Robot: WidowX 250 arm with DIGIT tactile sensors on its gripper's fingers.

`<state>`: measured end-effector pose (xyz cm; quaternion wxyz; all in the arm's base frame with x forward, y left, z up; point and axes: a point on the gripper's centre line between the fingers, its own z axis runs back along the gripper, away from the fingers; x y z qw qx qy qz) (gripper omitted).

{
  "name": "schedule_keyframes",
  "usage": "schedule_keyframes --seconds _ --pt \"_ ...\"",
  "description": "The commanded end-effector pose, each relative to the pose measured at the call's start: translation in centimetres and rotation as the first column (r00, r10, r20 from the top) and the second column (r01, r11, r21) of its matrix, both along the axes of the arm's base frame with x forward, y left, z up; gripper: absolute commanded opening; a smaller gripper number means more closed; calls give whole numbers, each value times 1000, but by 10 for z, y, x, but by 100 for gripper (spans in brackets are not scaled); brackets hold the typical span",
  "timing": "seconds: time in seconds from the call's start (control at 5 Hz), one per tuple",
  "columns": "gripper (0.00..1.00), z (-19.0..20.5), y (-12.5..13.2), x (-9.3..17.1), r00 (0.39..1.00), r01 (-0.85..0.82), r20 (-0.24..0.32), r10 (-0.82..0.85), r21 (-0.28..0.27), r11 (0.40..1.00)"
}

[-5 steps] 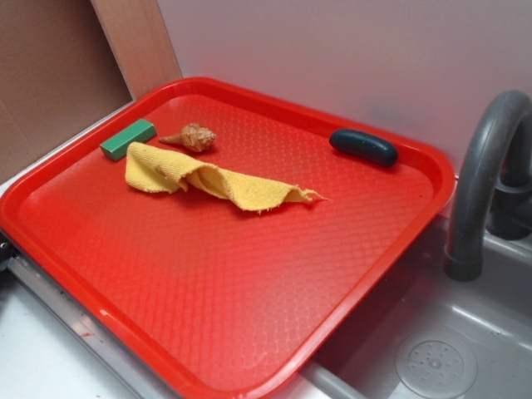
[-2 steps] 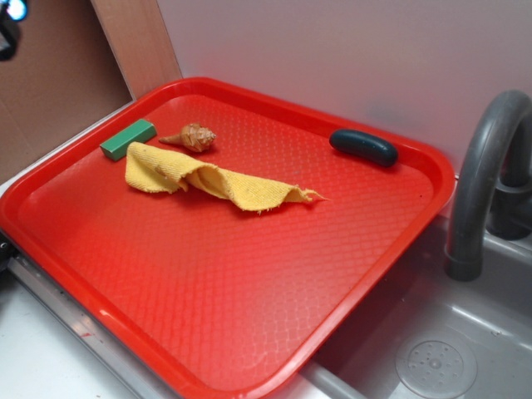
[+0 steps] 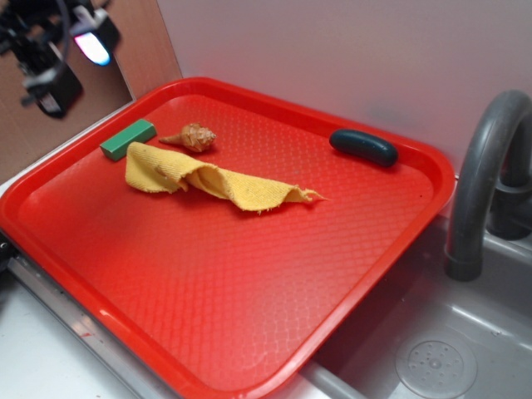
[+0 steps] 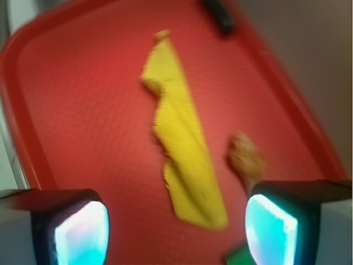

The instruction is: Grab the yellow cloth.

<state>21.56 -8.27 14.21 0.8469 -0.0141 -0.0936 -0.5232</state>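
The yellow cloth (image 3: 208, 179) lies crumpled in a long strip on the red tray (image 3: 249, 274), left of its middle. In the wrist view the yellow cloth (image 4: 179, 138) runs lengthwise up the frame, its near end between and beyond the jaws. My gripper (image 3: 62, 50) hangs high at the upper left, above and beyond the tray's left corner, well clear of the cloth. My gripper (image 4: 176, 234) is open, its two glowing pads (image 4: 83, 234) far apart with nothing between them.
A small green block (image 3: 128, 138) and a tan shell (image 3: 193, 136) lie just behind the cloth's left end. A dark oblong object (image 3: 363, 147) sits at the tray's back right. A grey faucet (image 3: 482, 183) and sink (image 3: 432, 357) stand at the right.
My gripper has come into the exterior view from the upper left corner, moving down and right toward the tray. The cloth and other objects have not moved.
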Motion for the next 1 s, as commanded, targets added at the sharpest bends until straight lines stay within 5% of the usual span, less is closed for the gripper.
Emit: schedule_keyframes --seconds 0.0,0.4,0.8 --pt "100 -52 -21 18 987 154 -76 -144 131 979" --pt "100 -84 -31 23 981 177 -108 -159 177 968" --pt "0 -83 -36 15 984 177 -75 -164 235 956"
